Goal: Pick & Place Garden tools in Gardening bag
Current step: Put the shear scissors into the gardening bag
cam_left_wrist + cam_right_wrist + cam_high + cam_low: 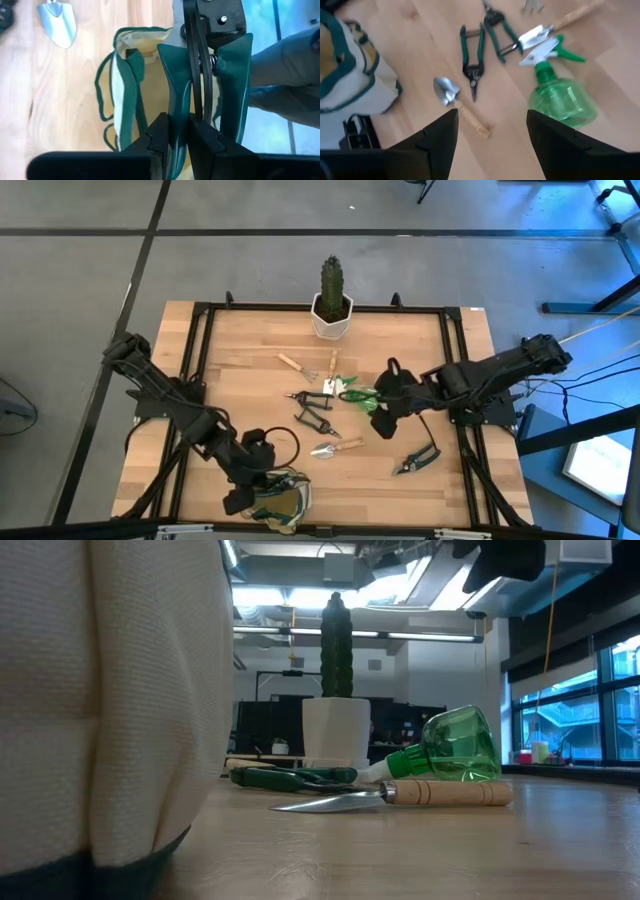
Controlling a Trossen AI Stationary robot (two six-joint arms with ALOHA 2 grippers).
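Observation:
The gardening bag (288,502) lies at the table's near edge, its cream inside (131,75) showing; it fills the low view's left (110,700). My left gripper (262,492) hangs over it, shut on green-handled shears (200,60). On the wood lie a trowel (335,448), two more green-handled shears (315,418), a wooden-handled fork (297,365), dark pruners (415,460) and the green sprayer (362,395). My right gripper (492,135) stands open above the table, just short of the sprayer (560,95), touching nothing. My left gripper pinches one green handle of the shears (178,107) between its two fingers, along the handle's length. The other handle (235,85) passes outside one finger. The fingers slant down from the table's left. The shears are lifted clear, blade end away from the gripper, above the bag's mouth.
A cactus (331,280) in a white pot (331,318) stands at the far edge's middle. A black frame (200,330) runs round the table top. Bare wood lies near the front right corner (450,495).

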